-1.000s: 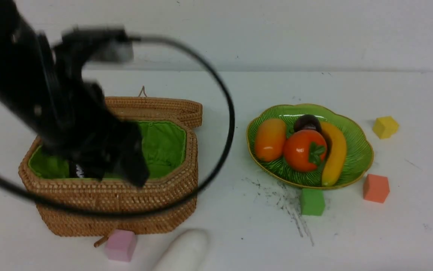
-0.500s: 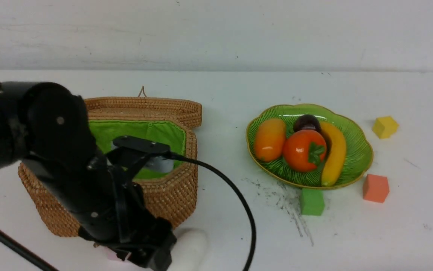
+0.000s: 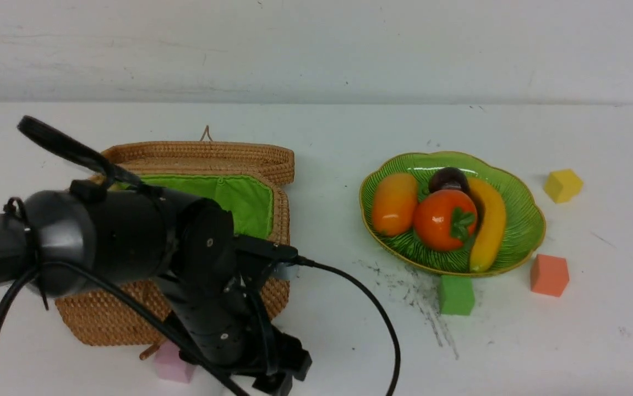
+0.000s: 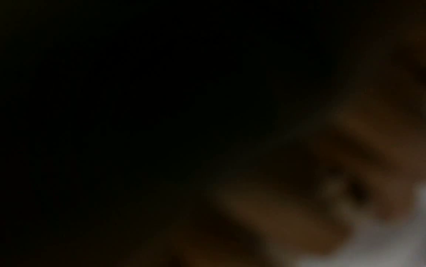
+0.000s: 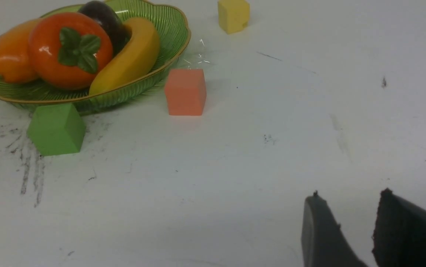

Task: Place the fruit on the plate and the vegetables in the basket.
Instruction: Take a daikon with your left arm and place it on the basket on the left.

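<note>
So the left gripper hangs low at the near edge of the front view, right in front of the basket. Its fingertips run off the frame, so I can't tell how wide the jaws stand or whether they have hold of anything. The basket's wicker front wall sits just behind those jaws, and a pink cube lies just beside them on the basket side.

The plate is well apart from the left jaws, off toward the right arm's side. The right gripper only shows in its own wrist view. Its two dark fingertips are a little apart with nothing between them, over bare table. From those jaws the plate lies well ahead, with an orange cube and a green cube just beside its rim and a yellow cube farther out.

The left wrist view is mostly black with a brown blur, so it's no help.

As for containers, the plate holds the mango, the round orange-red fruit, the maroon ball and the banana, all touching. The basket's lid is flipped back, and some green lining shows. The left arm hides the rest of the inside.
</note>
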Controlling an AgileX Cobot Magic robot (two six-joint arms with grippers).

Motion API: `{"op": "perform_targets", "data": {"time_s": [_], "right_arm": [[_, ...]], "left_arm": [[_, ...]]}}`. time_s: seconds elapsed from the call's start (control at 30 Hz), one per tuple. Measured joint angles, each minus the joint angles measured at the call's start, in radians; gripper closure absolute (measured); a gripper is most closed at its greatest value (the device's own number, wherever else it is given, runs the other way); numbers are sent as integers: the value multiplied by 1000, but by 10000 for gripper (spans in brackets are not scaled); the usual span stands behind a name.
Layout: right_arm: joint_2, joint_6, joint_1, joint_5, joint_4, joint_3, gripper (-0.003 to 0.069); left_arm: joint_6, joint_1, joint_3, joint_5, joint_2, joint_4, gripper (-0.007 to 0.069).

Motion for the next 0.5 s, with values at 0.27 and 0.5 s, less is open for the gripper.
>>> {"op": "perform_targets", "data": {"time_s": [0.27,0.5], "right_arm": [[0,0,0,0,0,0,421],[0,0,0,0,0,0,421]], "left_arm": [[5,0,-30,59,2,0,109],[22,-1,-108,204,-65,7,109]]}}
